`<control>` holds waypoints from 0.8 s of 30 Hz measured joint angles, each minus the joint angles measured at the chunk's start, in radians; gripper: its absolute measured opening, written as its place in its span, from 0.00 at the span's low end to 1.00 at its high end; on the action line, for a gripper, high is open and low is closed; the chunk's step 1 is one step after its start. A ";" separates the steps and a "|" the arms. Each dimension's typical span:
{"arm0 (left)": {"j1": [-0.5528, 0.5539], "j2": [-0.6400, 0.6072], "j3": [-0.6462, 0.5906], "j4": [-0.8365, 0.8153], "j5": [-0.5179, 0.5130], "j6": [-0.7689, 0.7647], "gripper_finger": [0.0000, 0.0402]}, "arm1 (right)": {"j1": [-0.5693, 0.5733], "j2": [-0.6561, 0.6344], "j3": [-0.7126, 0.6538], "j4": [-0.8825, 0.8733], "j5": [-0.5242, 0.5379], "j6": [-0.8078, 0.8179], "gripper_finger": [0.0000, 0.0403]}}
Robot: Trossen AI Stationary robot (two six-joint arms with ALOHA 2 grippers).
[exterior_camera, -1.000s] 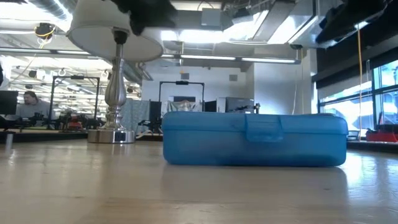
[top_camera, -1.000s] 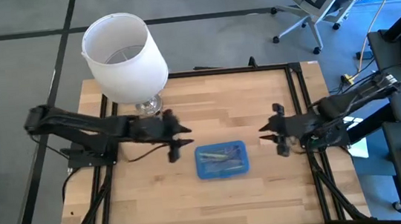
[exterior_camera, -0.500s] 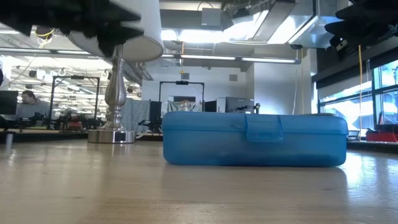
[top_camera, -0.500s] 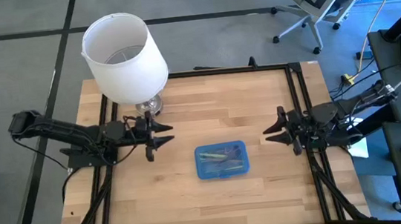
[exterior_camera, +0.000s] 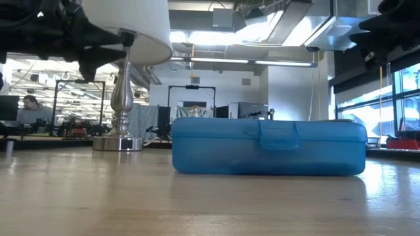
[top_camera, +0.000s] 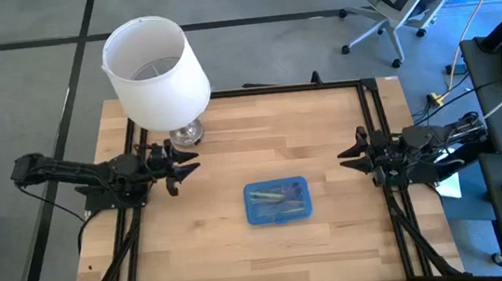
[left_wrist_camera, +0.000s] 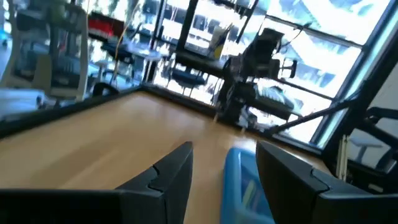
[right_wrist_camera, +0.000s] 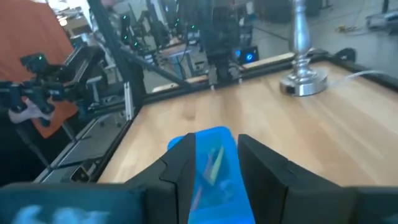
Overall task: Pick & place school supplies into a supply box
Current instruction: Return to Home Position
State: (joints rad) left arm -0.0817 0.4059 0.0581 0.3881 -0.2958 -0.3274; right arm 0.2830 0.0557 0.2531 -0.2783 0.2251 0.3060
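Note:
The blue translucent supply box [top_camera: 277, 200] lies shut, flat on the middle of the wooden table; in the low view its box [exterior_camera: 269, 147] rests on its bottom with the latch facing me. Pens and pencils [top_camera: 275, 195] show faintly through the lid, also as pale sticks [right_wrist_camera: 215, 160] in the right wrist view. My left gripper [top_camera: 182, 166] hovers open above the table, left of the box. My right gripper [top_camera: 348, 155] hovers open to the right of the box. Both wrist views look toward the box [left_wrist_camera: 244, 184] [right_wrist_camera: 214, 180] between their fingers. The scissors are not visible.
A lamp with a white shade [top_camera: 155, 68] stands on its silver base [exterior_camera: 118, 140] at the table's far left, close behind my left gripper. Black frame rails [top_camera: 373, 128] run along the table's edges. Office chairs and desks stand beyond the table, and a person [exterior_camera: 27, 110] sits far off.
Both arms have drawn back from the box. My left gripper has moved toward the table's left edge, ending beside the lamp base. My right gripper has moved a little toward the right edge. The box has stayed where it was.

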 joint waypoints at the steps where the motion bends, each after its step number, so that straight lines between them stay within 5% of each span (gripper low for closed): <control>1: 0.003 -0.028 -0.003 -0.043 0.000 -0.013 0.42 | -0.001 -0.019 0.000 -0.009 0.008 -0.006 0.31; 10: 0.037 -0.200 -0.003 -0.255 -0.026 -0.019 0.42 | -0.008 -0.053 -0.032 0.011 0.044 -0.071 0.31; 24: 0.093 -0.405 -0.003 -0.473 -0.027 0.014 0.42 | -0.010 -0.055 -0.244 0.343 0.044 -0.055 0.31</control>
State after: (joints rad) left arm 0.0113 0.0006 0.0555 -0.0845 -0.3232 -0.3139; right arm 0.2725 0.0010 0.0090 0.0644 0.2691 0.2513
